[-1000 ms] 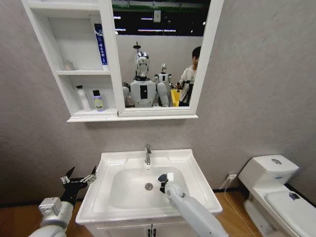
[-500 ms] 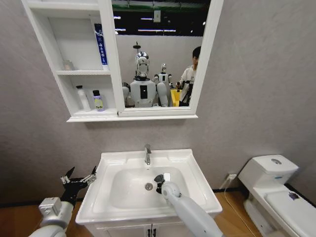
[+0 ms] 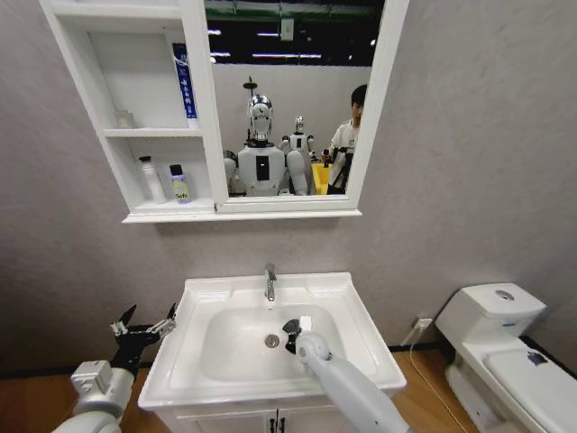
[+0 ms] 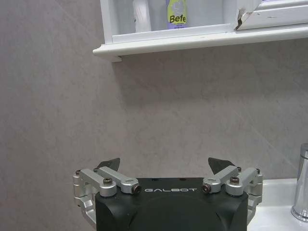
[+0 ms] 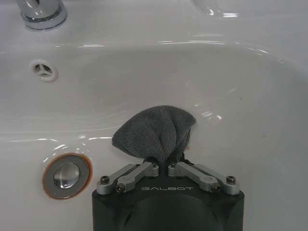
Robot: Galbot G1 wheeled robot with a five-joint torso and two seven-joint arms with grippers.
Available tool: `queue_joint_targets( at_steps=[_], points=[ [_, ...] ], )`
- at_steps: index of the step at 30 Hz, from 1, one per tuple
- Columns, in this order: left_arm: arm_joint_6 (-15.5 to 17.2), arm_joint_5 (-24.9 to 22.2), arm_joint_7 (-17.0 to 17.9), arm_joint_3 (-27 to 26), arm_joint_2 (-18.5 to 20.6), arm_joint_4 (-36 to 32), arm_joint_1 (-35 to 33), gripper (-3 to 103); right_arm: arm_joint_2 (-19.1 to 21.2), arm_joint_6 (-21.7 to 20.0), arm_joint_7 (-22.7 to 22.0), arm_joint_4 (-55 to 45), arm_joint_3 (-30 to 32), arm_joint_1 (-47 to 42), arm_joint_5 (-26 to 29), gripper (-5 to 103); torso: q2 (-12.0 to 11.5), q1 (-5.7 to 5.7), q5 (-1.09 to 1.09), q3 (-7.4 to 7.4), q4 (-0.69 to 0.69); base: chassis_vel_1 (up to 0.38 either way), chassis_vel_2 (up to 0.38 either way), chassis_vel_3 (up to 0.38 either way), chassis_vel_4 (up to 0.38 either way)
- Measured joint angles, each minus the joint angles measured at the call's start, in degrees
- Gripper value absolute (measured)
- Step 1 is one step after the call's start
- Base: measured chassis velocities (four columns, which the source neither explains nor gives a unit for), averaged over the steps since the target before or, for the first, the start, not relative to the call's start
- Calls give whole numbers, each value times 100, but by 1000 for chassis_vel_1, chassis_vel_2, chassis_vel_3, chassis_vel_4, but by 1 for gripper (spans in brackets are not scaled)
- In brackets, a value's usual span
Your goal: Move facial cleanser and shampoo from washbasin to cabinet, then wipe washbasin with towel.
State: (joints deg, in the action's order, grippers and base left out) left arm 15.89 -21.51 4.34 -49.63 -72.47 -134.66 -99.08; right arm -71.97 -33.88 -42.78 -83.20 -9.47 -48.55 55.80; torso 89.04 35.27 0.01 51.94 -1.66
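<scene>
My right gripper (image 3: 295, 328) is down in the bowl of the washbasin (image 3: 352, 347), shut on the dark grey towel (image 5: 156, 131). The bunched towel presses on the bowl's slope, just right of the metal drain (image 5: 66, 174) and in front of the chrome tap (image 3: 270, 282). A white bottle (image 3: 151, 179) and a purple bottle labelled Befe (image 3: 179, 184) stand on the lowest shelf of the cabinet (image 3: 115, 133). Which is the facial cleanser and which the shampoo I cannot tell. My left gripper (image 3: 144, 327) hangs open and empty beside the washbasin's left edge, also seen in its own wrist view (image 4: 166, 164).
A blue tube (image 3: 184, 81) stands on the cabinet's middle shelf next to the mirror (image 3: 288, 99). A white toilet (image 3: 505, 347) sits at the right against the grey wall. Cupboard doors (image 3: 275, 420) lie under the washbasin.
My right gripper has slid the towel a little to the left across the bowl, toward the drain. The left arm has not moved.
</scene>
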Motion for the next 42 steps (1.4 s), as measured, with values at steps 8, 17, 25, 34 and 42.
queue_joint_targets(
  at_steps=[8,17,25,34,42],
  points=[
    [0,0,0,0,0,0,0,100,477,-12,-126,-500,276,-182,-81,4,0,0,0,0,0,0,0,0,0],
    [0,0,0,0,0,0,0,100,846,-8,-119,-845,379,-160,-179,4,0,0,-1,0,-2,0,0,0,0],
    [0,0,0,0,0,0,0,100,560,8,-41,-575,290,-175,-164,4,0,0,-1,0,-2,0,0,0,0],
    [0,0,0,0,0,0,0,100,-43,172,216,90,98,-33,-335,4,0,0,-2,1,0,0,0,0,0],
    [0,0,0,0,0,0,0,100,-377,216,476,427,-43,37,-504,4,0,0,-2,0,-1,0,0,0,0]
  ],
)
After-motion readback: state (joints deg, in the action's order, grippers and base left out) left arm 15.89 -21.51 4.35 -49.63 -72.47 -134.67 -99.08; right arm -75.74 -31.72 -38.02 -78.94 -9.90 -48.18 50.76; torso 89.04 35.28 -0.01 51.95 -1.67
